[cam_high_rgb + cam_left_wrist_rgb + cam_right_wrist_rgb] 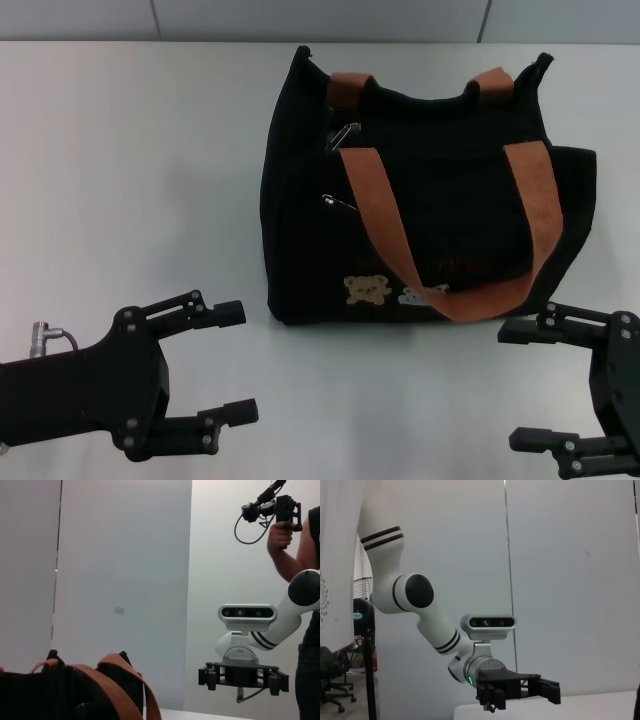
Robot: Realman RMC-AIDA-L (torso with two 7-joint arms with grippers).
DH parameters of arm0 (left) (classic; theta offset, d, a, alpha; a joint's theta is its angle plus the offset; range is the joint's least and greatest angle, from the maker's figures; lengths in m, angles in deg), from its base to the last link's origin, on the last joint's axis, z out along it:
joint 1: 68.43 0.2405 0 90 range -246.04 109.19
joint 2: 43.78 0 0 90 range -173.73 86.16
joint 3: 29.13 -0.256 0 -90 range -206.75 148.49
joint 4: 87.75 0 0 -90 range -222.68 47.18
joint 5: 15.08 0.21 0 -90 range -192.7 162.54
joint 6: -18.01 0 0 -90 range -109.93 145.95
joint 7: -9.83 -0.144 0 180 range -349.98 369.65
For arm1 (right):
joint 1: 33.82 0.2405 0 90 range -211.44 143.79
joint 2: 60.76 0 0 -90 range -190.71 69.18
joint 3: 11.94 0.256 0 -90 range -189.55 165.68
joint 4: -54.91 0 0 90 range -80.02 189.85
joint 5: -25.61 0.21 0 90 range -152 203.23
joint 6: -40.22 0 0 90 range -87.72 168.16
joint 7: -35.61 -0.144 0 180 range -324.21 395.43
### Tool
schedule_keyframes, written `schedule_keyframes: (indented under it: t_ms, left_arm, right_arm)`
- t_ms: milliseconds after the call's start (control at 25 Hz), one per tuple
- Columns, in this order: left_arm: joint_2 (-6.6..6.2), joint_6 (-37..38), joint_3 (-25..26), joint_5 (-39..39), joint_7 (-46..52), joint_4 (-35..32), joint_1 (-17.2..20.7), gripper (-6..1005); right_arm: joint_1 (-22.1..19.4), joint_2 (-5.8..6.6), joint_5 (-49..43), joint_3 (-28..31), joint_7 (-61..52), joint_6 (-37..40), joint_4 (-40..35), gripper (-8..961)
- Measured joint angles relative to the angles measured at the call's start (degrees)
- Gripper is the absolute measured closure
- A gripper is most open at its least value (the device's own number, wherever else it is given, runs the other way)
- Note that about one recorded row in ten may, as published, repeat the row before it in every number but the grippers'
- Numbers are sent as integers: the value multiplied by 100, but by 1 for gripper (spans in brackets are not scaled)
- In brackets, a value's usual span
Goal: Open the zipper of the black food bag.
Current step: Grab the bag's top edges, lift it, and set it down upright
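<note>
Nearest the robot, both black two-fingered grippers are hovering low over the pale grey matte tabletop (130, 180), short of the bag. The left gripper (232, 361) is sitting near-left of the bag's front face, its fingers spread wide apart and gripping nothing; the upper fingertip is lying just off the bag's near-left bottom corner, not touching it. The right gripper (524, 385) is sitting near-right of the bag, fingers likewise spread apart and empty, its upper finger pointing at the bag's near-right bottom corner, just beside the drooping strap loop.

The boxy black fabric food bag (440, 215) is standing upright on the tabletop, beyond and between the two grippers, a little right of centre. One rust-brown strap handle (380, 215) is hanging down over the front face; a second rust-brown strap (352, 88) is arching at the bag's top rim. A tan bear patch (366, 289) and a small white patch (413, 295) are sitting low on the front face, with faint red lettering (462, 266) above them.

The black zipper track with its slim silver metal pull tab (343, 134) is lying along the bag's top-left edge, near the far strap. Another small silver tab (338, 203) is showing lower on the bag's left side.

Beyond the bag, a light grey panelled wall (320, 18) is running behind the tabletop.
</note>
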Motion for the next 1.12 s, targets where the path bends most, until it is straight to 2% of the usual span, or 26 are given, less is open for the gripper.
schedule_keyframes:
  t_ms: [800,1120]
  left_arm:
    - [13,-59,39,-11,122,-27,-46,222]
    - [70,-454,293,-37,488,-28,-95,242]
  right_arm:
    - [13,-59,22,41,0,4,40,157]
    - [-41,-57,139,301,-62,24,46,157]
